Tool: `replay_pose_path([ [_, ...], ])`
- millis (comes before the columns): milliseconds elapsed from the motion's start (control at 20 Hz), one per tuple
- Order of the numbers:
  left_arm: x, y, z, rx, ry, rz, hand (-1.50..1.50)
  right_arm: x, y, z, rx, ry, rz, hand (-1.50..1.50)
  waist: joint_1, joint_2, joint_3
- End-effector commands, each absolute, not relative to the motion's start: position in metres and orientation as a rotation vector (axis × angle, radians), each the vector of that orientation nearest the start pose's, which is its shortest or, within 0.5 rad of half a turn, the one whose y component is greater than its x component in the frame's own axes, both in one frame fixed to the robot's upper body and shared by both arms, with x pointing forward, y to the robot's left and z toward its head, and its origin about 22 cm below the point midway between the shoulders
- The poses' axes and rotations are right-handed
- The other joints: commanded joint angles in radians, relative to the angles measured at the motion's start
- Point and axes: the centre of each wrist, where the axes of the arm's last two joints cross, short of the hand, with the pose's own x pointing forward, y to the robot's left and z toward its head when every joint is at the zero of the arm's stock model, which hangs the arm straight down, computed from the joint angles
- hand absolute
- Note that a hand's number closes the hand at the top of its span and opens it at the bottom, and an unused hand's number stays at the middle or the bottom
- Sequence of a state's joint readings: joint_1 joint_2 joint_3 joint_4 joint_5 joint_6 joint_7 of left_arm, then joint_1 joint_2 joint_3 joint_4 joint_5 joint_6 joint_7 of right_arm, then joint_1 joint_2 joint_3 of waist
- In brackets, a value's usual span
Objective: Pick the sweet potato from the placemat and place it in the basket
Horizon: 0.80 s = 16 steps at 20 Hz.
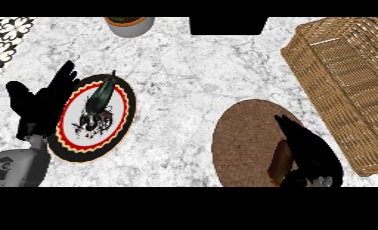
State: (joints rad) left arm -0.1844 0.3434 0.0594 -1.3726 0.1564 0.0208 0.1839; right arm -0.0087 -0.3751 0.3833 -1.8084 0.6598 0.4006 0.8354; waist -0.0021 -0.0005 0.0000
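Grasp step: right hand [314, 156] has its fingers still extended at the brown oblong sweet potato [280, 160] over the round woven brown placemat [244, 139]; next, the fingers close round the sweet potato.

My right hand [310, 154] lies over the near right part of the brown placemat [247, 139], fingers still extended beside the sweet potato [281, 160]. My left hand [40, 104] rests far to the placemat's left, fingers straight and up, grey forearm below.
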Motion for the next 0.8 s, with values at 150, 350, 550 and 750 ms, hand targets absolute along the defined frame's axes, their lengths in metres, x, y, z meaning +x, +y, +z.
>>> replay_pose_path([
  [150,0.276,0.304,0.037,0.189,-1.369,-0.062,0.0,0.199,-0.189,0.047,-0.776,-0.672,1.111,-1.5,0.001,-0.001,0.0],
  [350,0.288,0.309,0.022,0.202,-1.392,-0.065,0.0,0.225,-0.222,0.02,-0.799,-0.672,1.12,-1.5,0.001,0.001,0.0],
  [550,0.309,0.298,0.055,0.185,-1.374,-0.065,0.0,0.222,-0.203,0.024,-0.798,-0.658,1.15,-1.5,0.0,0.001,0.0],
  [750,0.298,0.309,0.041,0.193,-1.377,-0.076,0.0,0.207,-0.202,0.003,-0.783,-0.589,1.283,1.5,0.001,0.0,0.0],
])
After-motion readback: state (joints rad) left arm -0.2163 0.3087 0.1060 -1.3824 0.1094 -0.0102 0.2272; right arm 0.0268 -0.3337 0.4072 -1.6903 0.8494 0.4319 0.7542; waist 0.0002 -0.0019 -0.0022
